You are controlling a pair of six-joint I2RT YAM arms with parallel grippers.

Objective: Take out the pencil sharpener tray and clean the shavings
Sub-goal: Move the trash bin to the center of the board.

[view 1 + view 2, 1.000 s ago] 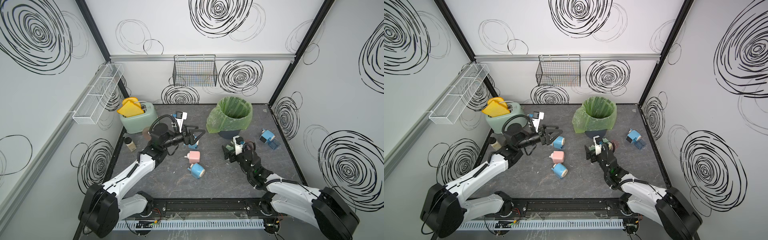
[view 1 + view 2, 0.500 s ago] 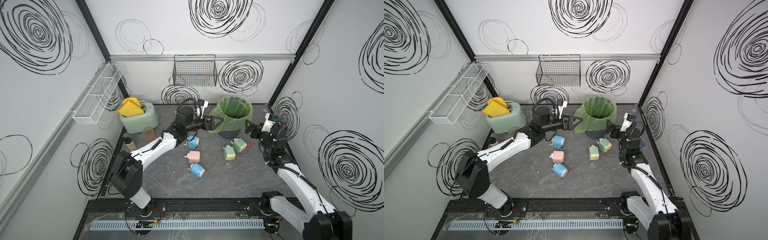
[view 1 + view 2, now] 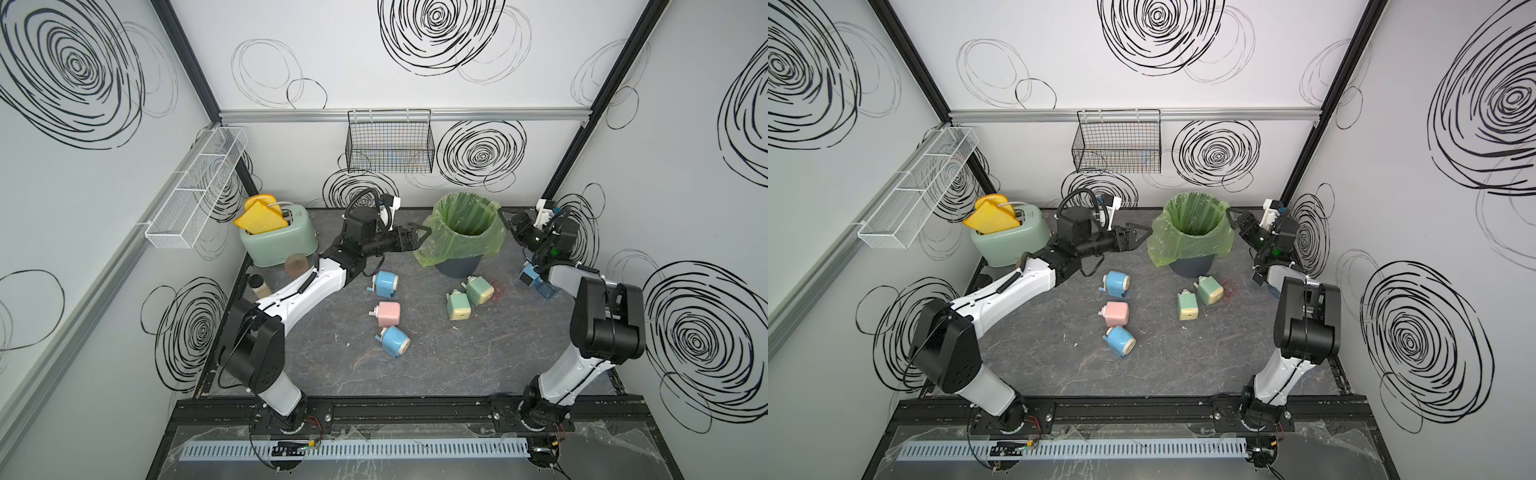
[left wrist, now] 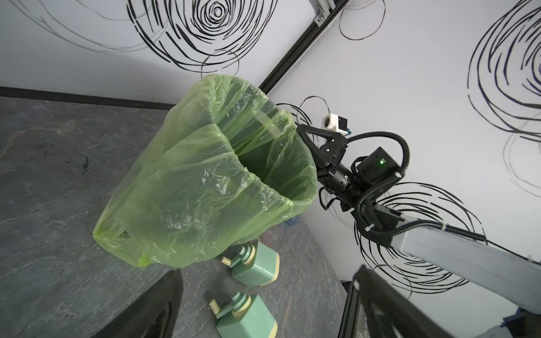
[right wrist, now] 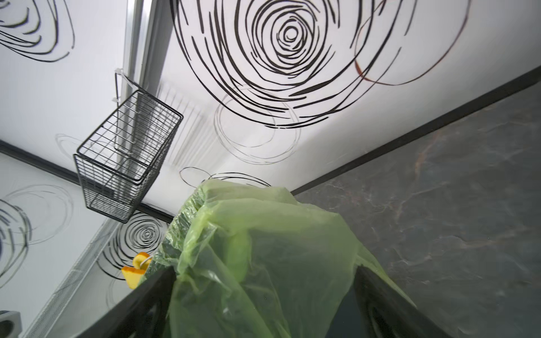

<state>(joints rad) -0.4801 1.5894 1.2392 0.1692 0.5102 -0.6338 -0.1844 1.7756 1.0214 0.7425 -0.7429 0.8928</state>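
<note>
Sharpeners lie scattered on the table (image 3: 415, 374), and no pincer holds any of them. Closest to the front edge is the nearest blue sharpener (image 3: 395, 340), tipped on its side. Behind it are the pink sharpener (image 3: 388, 313) and then the second blue sharpener (image 3: 384, 283). Toward the right edge sit the two green sharpeners (image 3: 459, 306). A third blue sharpener (image 3: 528, 276) at the right edge is mostly hidden by the right arm. The clear blue piece (image 3: 545, 289) beside it may be a pulled-out tray, but the view is too poor to say. The shavings show nowhere as a heap; a few pale flecks (image 3: 455, 328) near the green pair might be some.

Farther back stands the bin (image 3: 461, 266), lined with a green bag (image 3: 440, 249). The left pincer (image 3: 417, 237) hovers at the bag's left side, jaws spread wide and empty. The right pincer (image 3: 512, 223) hangs at the opposite rim, equally wide. In the right wrist view a fold of the bag lies between its fingers (image 5: 140, 307) without being pinched. A toaster (image 3: 282, 243) fills the back left corner.

The work looks to be just short of a two-handed grip, since both pincers are free at the bin. The next move calls for taking the bin between the pincers and shifting it.

No writing can be read.
</note>
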